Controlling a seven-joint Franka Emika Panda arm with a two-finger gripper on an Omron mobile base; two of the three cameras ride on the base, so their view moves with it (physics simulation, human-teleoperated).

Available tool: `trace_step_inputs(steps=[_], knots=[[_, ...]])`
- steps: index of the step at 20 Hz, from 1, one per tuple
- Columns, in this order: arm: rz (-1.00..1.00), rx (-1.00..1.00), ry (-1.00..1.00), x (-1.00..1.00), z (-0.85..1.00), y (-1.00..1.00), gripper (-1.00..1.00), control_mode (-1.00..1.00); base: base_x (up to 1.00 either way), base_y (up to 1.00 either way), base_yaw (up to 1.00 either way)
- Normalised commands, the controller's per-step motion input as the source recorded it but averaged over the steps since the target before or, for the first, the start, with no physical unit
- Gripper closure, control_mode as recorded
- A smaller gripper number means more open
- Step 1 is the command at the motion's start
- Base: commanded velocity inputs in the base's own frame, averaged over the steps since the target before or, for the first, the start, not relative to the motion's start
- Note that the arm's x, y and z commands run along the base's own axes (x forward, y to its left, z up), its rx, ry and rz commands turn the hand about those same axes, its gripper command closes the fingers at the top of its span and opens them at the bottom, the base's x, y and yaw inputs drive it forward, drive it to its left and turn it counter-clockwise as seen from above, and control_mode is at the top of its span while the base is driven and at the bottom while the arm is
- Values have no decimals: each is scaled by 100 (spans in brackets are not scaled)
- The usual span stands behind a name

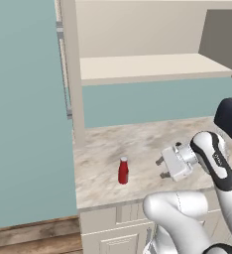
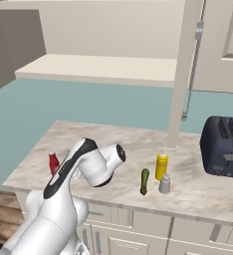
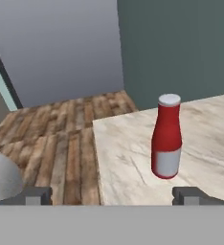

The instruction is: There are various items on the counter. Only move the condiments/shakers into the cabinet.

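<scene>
One red bottle [image 1: 123, 170] stands upright near the left end of the counter [image 1: 138, 144]. The gripper [image 1: 161, 167] (jaws wide apart, holding nothing) hangs just beside it, not touching. Further right stand a yellow bottle [image 2: 161, 165], grey shaker [image 2: 164, 184] and green vegetable [image 2: 144, 181].

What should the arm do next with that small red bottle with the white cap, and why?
Probably ease the open gripper forward and a little toward the small red bottle with the white cap, since the bottle stands upright on the marbled stone counter, ahead of the fingers and off-centre, not yet between them.
</scene>
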Motion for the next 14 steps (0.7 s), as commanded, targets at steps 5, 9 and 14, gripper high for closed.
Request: trace_step_inputs(steps=[5,9,14], knots=[[4,8,-7,0,-6,0,-100,-100,0,0,0],[0,0,4,21,0,11,-100,-100,0,0,0],[0,0,10,39,-2,8,-100,-100,0,0,0]])
